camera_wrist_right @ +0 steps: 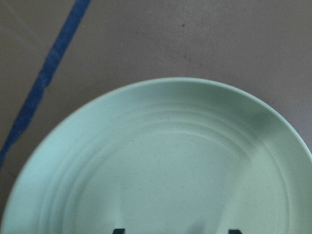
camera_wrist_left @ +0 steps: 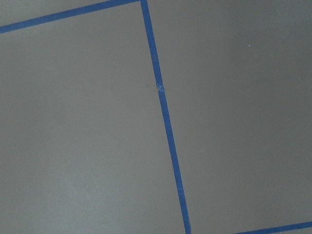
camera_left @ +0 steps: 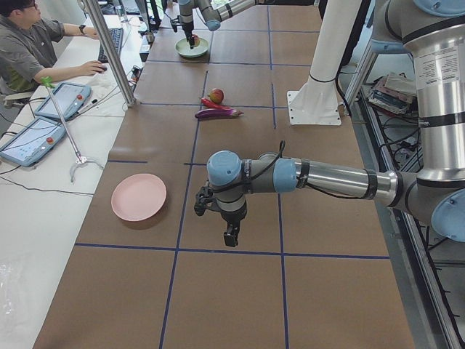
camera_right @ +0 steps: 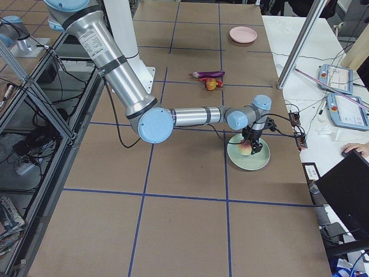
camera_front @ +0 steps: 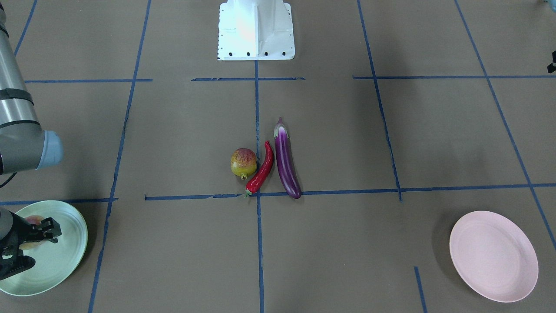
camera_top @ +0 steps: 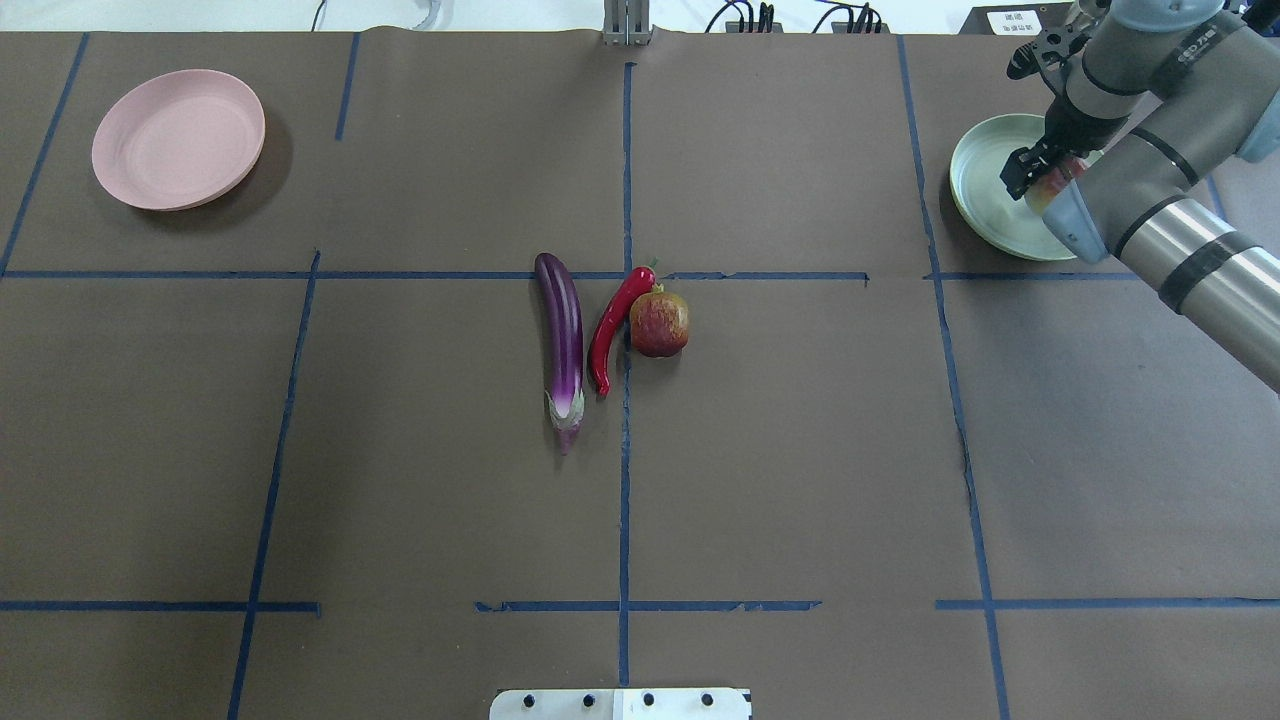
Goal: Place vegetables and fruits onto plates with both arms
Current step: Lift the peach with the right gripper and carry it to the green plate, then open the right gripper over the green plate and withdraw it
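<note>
The right pincer [camera_right: 249,141] hangs over the pale green plate [camera_top: 985,195] at the far right corner of the worktop [camera_top: 800,450], and the peach [camera_right: 247,149] sits low on that plate between its jaws. The jaws stand apart to either side of the fruit, but I cannot tell whether they are pinching it or have let go. The wrist view shows only two fingertips over bare plate. This looks like the set-down of the first fruit.

The pink plate [camera_front: 493,256] lies bare at the far left corner, so each arm has a dish on its own side. The left pincer [camera_left: 229,234] points down over bare worktop near it, probably waiting its turn (only the side camera catches it, and it is open).

The pomegranate [camera_front: 243,163], chili pepper [camera_front: 262,169] and eggplant [camera_front: 286,161] lie in a row at the worktop's middle, within reach of both arms. The chili touches the pomegranate and lies just beside the eggplant, so lifting one may nudge another.
</note>
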{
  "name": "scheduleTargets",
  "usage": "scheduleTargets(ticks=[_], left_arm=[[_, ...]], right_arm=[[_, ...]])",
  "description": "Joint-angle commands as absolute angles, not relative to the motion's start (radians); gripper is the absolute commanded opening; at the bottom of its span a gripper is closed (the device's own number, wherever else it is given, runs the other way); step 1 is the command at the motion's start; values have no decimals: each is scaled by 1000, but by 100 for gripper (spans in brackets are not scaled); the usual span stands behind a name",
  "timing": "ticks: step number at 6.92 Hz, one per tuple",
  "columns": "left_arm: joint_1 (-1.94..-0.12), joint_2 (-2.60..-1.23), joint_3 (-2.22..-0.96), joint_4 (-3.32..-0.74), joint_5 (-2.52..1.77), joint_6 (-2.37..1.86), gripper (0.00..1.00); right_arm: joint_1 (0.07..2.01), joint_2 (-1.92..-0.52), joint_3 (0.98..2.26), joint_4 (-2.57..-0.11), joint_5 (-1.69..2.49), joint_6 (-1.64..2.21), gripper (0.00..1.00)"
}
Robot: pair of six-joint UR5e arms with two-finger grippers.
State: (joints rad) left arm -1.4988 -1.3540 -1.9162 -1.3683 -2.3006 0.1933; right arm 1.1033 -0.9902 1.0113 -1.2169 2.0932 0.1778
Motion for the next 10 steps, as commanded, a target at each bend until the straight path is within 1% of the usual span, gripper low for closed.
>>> scheduleTargets(ticks=[1, 2, 3, 4, 5, 6, 7, 8, 9, 10], left_arm=[[-1497, -1359, -1917, -1370, -2299, 192, 100], [-1497, -1415, -1917, -1374, -2298, 190, 100], [-1497, -1504, -1910, -1394, -2293, 190, 100], [-1496, -1534, -1916, -1396, -2295, 187, 100], [-1479, -1607, -1910, -1388, -2295, 184, 100], [-1412, -1632, -1913, -1391, -2295, 84, 100], [-1352, -1672, -1927, -1393, -2290, -86, 100], [-1300, -1746, -1910, -1379, -2296, -180, 100], [-1216, -1782, -1916, -1378, -2292, -195, 100], [-1136, -1813, -1919, -1388, -2295, -309, 100]], right_arm=[[1126, -1023, 1031, -1164, 2098, 183, 100], [1164, -1032, 1061, -1186, 2147, 180, 100], [1220, -1058, 1092, -1192, 2181, 169, 100], [1262, -1093, 1142, -1222, 2203, 163, 100], [1290, -1124, 1201, -1282, 2223, 96, 100], [1333, -1179, 1301, -1377, 2250, 18, 100], [1362, -1262, 1439, -1510, 2252, -58, 100], [1399, -1389, 1586, -1607, 2250, -121, 100], [1458, -1519, 1674, -1627, 2244, -139, 100], [1510, -1640, 1730, -1617, 2253, -179, 100]])
